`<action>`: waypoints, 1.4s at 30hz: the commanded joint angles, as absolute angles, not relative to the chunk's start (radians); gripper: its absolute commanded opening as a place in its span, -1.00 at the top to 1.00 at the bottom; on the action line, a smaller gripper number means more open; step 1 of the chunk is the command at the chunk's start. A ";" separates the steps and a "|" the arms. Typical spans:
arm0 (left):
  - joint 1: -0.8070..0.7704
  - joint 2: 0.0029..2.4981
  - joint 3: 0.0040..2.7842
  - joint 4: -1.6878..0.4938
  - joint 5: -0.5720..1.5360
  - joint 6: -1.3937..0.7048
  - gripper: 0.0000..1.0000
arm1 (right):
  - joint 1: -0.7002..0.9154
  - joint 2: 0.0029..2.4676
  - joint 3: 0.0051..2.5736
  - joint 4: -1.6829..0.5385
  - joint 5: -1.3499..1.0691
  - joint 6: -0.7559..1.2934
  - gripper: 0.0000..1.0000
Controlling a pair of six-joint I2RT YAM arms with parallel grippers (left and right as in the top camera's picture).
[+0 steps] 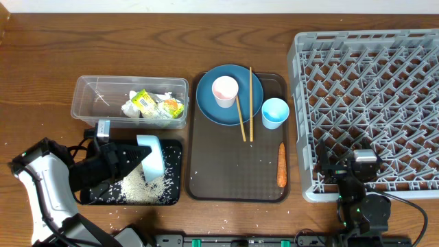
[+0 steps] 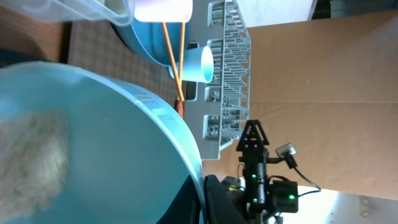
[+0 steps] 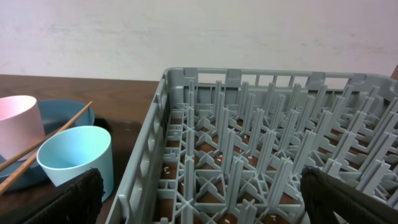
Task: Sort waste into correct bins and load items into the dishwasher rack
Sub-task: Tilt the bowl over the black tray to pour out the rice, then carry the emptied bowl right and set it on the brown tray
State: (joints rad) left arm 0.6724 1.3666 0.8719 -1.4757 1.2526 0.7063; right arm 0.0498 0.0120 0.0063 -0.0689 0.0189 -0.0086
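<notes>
Bowl (image 1: 152,161), light blue, tipped over black tray (image 1: 177,154) above loose rice (image 1: 140,191), apparently pinched at its rim by clamped left gripper (image 1: 137,163); right gripper (image 1: 346,165) spread wide, empty, at rack (image 1: 384,82) near corner.

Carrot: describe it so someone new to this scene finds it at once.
Start at the large grey rack on the right; the dark brown serving tray lies just left of it. The carrot lies along that tray's right edge, below the light blue cup in the overhead view. It is the only orange thing there, thin and tapered.
</notes>
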 commanded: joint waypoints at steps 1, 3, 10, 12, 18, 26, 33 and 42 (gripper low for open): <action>0.676 1.374 0.869 -1.446 1.267 0.723 0.88 | 0.040 0.007 0.006 -0.073 0.019 -0.012 -0.98; 0.676 1.381 0.869 -1.477 1.273 0.694 0.88 | 0.040 0.007 0.006 -0.073 0.019 -0.012 -0.99; 0.676 1.402 0.869 -1.472 1.303 0.722 0.87 | 0.040 0.007 0.006 -0.073 0.019 -0.012 -0.98; 0.676 1.410 0.869 -1.436 1.295 0.720 0.87 | 0.040 0.007 0.006 -0.073 0.019 -0.012 -0.98; 0.676 1.437 0.869 -1.418 1.283 0.680 0.87 | 0.040 0.007 0.006 -0.073 0.019 -0.012 -0.98; 0.676 1.446 0.870 -1.604 1.294 0.912 0.88 | 0.040 0.007 0.006 -0.073 0.019 -0.012 -0.98; 0.684 1.488 0.869 -1.499 1.302 0.785 0.88 | 0.040 0.007 0.006 -0.073 0.019 -0.012 -0.99; 0.683 1.502 0.870 -1.559 1.350 0.953 0.88 | 0.040 0.007 0.006 -0.073 0.019 -0.012 -0.98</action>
